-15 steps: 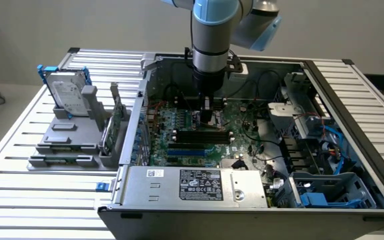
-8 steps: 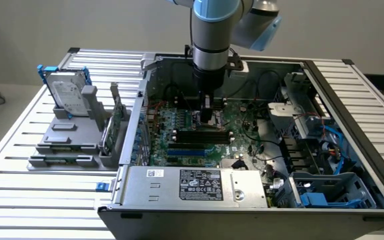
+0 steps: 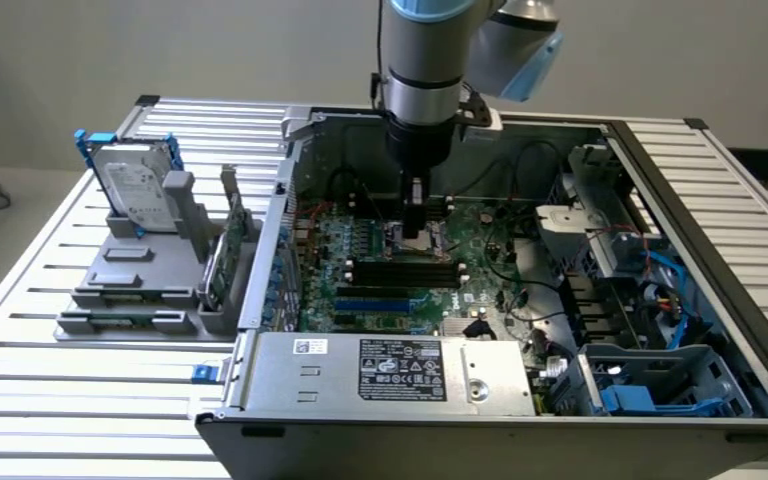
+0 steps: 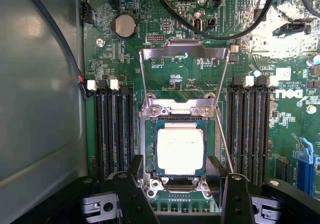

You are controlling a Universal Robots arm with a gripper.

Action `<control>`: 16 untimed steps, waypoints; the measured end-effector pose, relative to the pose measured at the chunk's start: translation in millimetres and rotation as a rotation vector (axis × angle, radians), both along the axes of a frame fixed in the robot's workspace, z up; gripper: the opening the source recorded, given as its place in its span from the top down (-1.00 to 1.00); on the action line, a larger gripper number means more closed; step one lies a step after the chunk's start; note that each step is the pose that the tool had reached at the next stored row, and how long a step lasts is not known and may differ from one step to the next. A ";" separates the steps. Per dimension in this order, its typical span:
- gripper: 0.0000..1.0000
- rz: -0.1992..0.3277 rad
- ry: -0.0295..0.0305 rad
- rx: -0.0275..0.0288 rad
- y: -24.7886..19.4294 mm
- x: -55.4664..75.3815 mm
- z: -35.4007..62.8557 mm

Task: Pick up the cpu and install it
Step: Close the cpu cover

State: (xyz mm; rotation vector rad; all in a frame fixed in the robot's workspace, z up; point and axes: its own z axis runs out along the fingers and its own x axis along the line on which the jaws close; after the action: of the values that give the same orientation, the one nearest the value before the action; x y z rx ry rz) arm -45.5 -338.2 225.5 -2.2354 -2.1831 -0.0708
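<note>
Above the motherboard (image 3: 484, 250), in the exterior view, the arm reached straight down into the open computer case (image 3: 704, 200). The gripper (image 3: 415, 232) hung close over the board's socket area, and the arm's own body hid whatever lay directly beneath the fingertips. Well apart from the fingers, outside the case toward the exterior view's left, a hard drive (image 3: 137, 185) stood upright in a grey fixture (image 3: 144, 275) on the slatted table (image 3: 37, 380). The power supply (image 3: 384, 370) sat inside the case at its near edge.

Between the fingers, in the wrist view, the cpu (image 4: 180, 149) lay flat inside the socket (image 4: 148, 134), metal top up, square to the frame. The gripper (image 4: 184, 184) was spread wide and held nothing. One finger (image 4: 132, 194) stood outside one edge of the chip and the other outside the opposite edge, with a gap showing on both sides. Beyond the fingertips, the load plate (image 4: 182, 52) was swung up and open, clear of the chip. A thin lever (image 4: 223, 134) ran beside the socket. Memory slots (image 4: 112, 129) flanked the socket outboard of each finger. A coin battery (image 4: 125, 25) sat farther off, past the load plate.
</note>
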 end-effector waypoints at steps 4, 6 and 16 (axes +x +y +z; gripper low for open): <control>-0.07 0.000 -0.0002 0.0015 -1.0 1.4 3.6; 0.18 0.000 -0.0001 0.0033 -2.2 2.7 5.4; 0.79 0.000 -0.0001 0.0238 -8.9 28.7 21.7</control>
State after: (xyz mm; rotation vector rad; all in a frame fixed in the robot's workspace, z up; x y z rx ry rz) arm -16.8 -347.2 247.3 -2.2232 -2.1705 -0.0963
